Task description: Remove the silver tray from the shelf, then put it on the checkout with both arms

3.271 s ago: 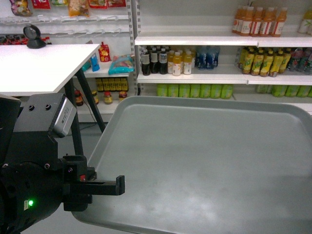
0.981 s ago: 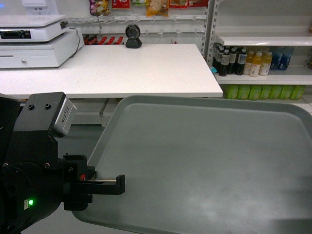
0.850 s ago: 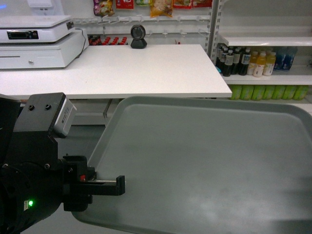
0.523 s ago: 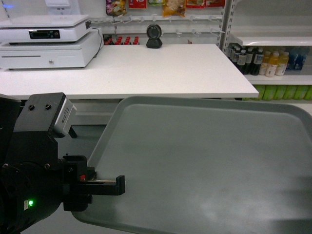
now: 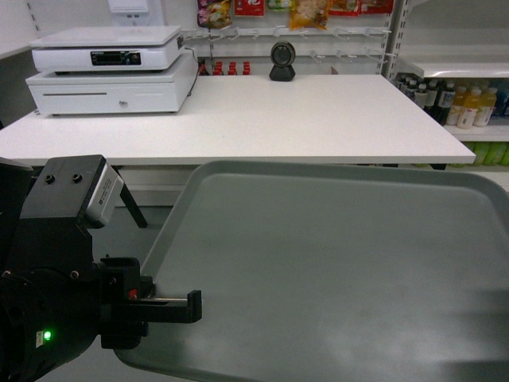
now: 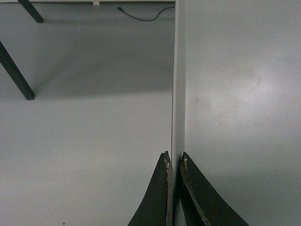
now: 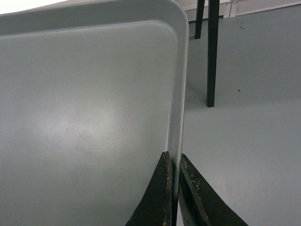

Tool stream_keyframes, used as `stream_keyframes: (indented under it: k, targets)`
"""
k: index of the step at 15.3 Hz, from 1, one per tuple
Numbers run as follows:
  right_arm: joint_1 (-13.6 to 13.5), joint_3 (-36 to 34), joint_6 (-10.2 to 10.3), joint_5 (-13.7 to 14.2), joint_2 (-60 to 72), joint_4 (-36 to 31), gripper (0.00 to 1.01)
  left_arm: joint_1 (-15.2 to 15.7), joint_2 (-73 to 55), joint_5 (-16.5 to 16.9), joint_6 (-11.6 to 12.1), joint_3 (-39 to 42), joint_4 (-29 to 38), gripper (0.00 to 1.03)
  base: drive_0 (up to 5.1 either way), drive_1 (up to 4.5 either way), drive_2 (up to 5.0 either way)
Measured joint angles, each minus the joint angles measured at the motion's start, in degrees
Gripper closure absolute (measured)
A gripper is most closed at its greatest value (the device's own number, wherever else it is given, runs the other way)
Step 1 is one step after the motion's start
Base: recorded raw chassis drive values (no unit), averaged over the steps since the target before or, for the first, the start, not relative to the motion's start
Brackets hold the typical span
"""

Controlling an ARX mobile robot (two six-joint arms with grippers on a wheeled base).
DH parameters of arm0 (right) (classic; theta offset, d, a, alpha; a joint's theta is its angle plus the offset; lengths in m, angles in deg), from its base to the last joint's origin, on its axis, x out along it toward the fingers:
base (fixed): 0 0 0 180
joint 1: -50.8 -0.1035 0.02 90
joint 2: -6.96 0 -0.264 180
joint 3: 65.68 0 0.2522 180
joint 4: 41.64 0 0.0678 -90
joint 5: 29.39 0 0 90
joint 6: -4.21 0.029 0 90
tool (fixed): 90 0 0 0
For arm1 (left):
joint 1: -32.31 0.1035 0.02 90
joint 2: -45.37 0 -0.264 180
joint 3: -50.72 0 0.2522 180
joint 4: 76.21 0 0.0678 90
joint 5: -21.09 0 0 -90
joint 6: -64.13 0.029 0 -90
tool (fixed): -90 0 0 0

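At tray (image 5: 342, 263) edges, both fingers (image 6: 162, 197) clamped.

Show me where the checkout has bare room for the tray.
The checkout is bare from its front edge back to the black scanner, right of the cash register. The far left is crowded. Both grippers grip the silver tray.

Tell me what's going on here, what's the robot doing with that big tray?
The robot is carrying the silver tray with both arms. The left hand is clamped on the tray's left rim, and the right hand is clamped on its right rim. The tray is held in the air above the floor, facing the white checkout, which has a cash register on it. The tray has not been set down on the counter yet.
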Motion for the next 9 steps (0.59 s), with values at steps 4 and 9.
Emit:
stream_keyframes:
  k: [4,9]
  targets:
    - [0.04,0.0,0.0,0.0,0.0,-0.28,0.98,0.0,0.0,0.02,0.0,0.0,0.28,1.0,0.0,3.16,-3.2]
    - [0.0,0.07,0.0,-0.02,0.02,-0.31,0.98,0.0,0.0,0.0,0.02,0.0,0.2,1.0,0.0,4.24,-4.3]
